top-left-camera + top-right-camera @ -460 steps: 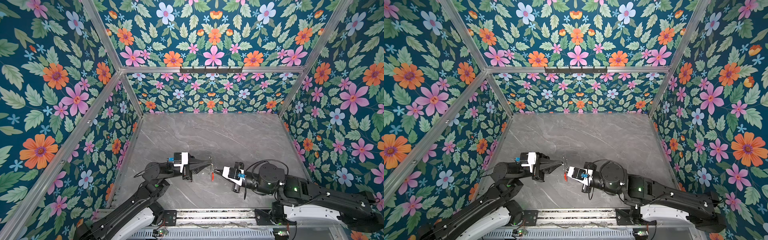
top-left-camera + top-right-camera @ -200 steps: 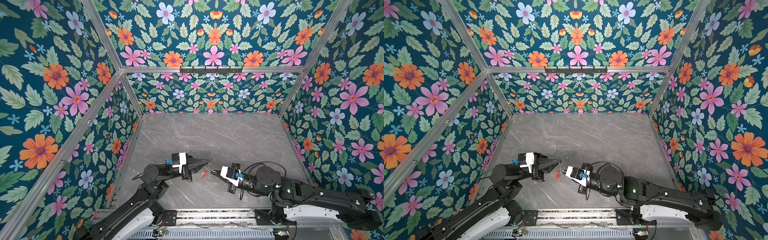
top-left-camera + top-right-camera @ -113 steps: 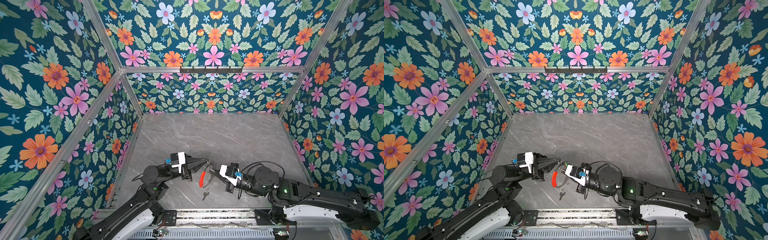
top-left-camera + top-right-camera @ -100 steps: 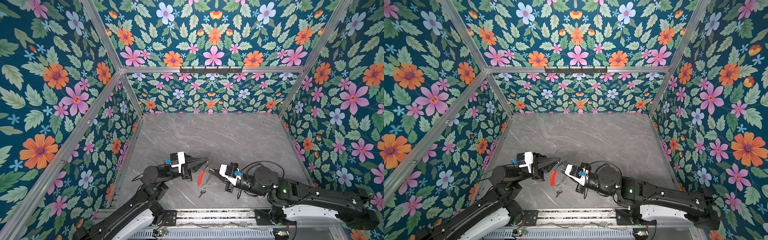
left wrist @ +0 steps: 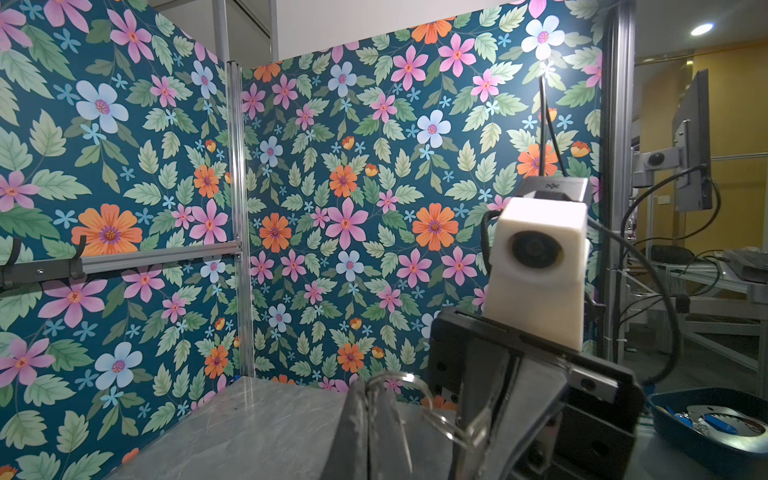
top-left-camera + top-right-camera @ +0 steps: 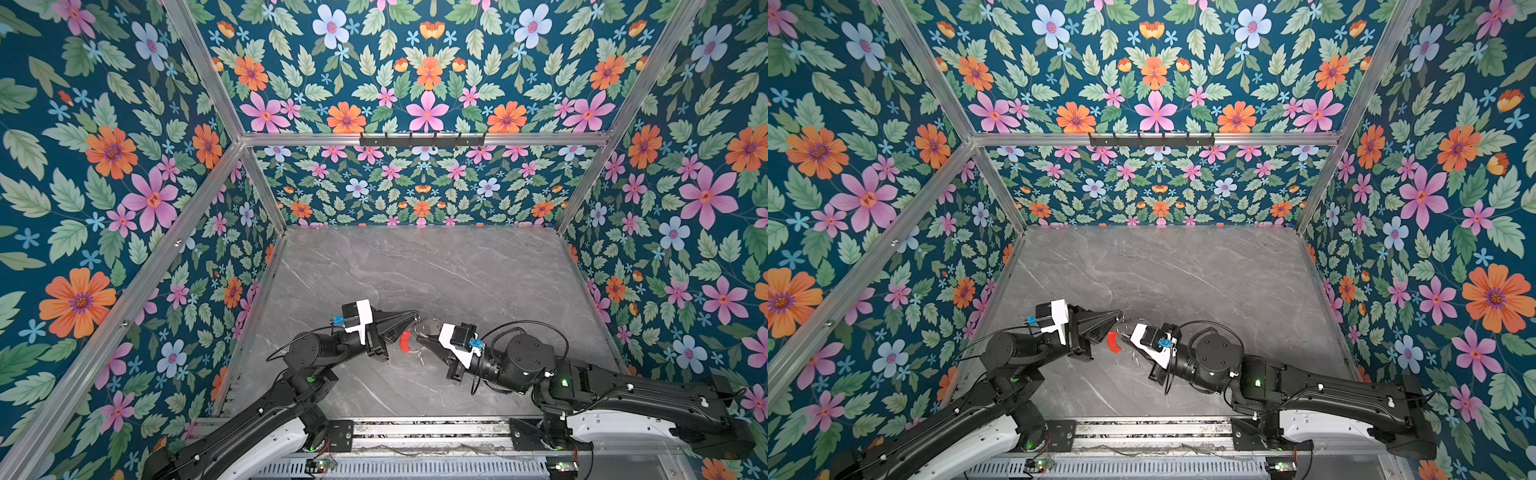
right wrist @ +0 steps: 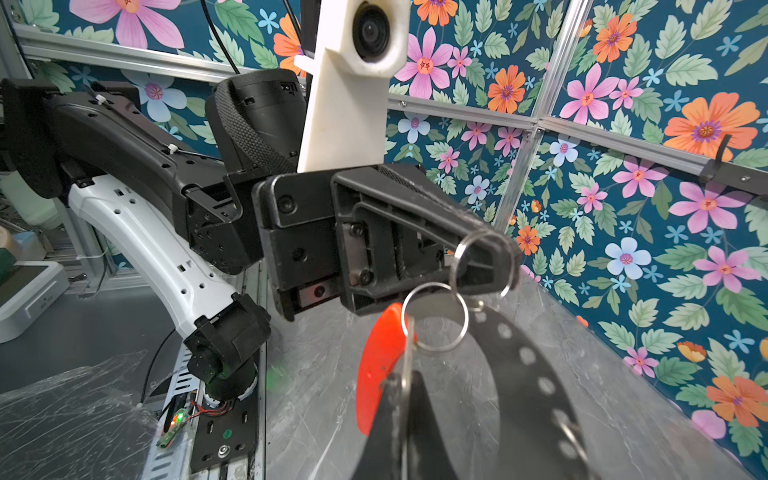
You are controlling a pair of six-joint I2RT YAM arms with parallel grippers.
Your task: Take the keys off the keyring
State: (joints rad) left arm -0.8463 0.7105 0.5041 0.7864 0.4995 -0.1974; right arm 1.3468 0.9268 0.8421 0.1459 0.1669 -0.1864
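A: In both top views?
B: The left pincer (image 6: 412,318) and right pincer (image 6: 420,340) meet tip to tip over the grey counter (image 6: 457,270), with the keyring (image 6: 1128,328) between them, red sleeve (image 6: 1112,341) hanging below

A: Left wrist view?
B: The left pincer is pressed together on a thin hoop (image 5: 399,380)

A: Right wrist view?
B: The right pincer (image 7: 405,399) pinches a ring (image 7: 434,316) beside the red piece; the keys are too small to make out
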